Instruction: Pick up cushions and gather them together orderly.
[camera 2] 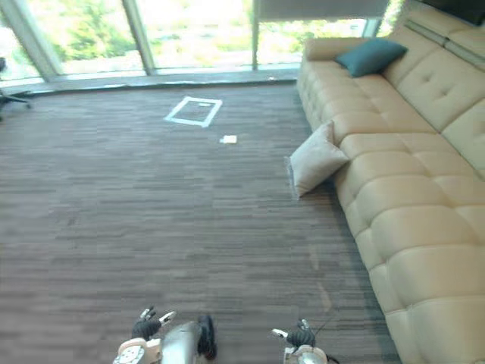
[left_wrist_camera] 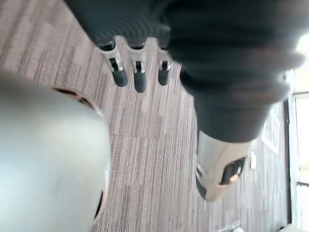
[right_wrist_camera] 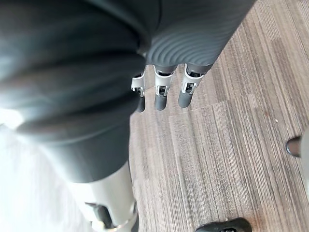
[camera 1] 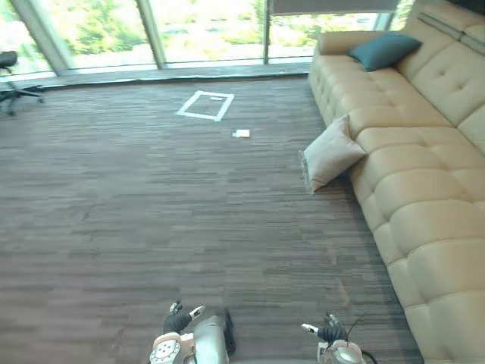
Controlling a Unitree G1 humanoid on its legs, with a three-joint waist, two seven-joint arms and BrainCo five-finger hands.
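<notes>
A beige cushion (camera 1: 330, 154) stands tilted on the floor, leaning against the front of the beige sofa (camera 1: 424, 189). A teal cushion (camera 1: 383, 50) lies on the sofa seat at its far end, against the backrest. My left hand (camera 1: 180, 318) hangs low at the near edge of the floor, far from both cushions, its fingers (left_wrist_camera: 140, 72) straight and holding nothing. My right hand (camera 1: 327, 331) hangs likewise, fingers (right_wrist_camera: 161, 92) straight and empty.
Brown carpet floor stretches ahead. A white tape rectangle (camera 1: 205, 105) and a small white object (camera 1: 242, 133) lie on it far ahead. A black office chair (camera 1: 11, 83) stands at the far left by the windows. The sofa runs along the right.
</notes>
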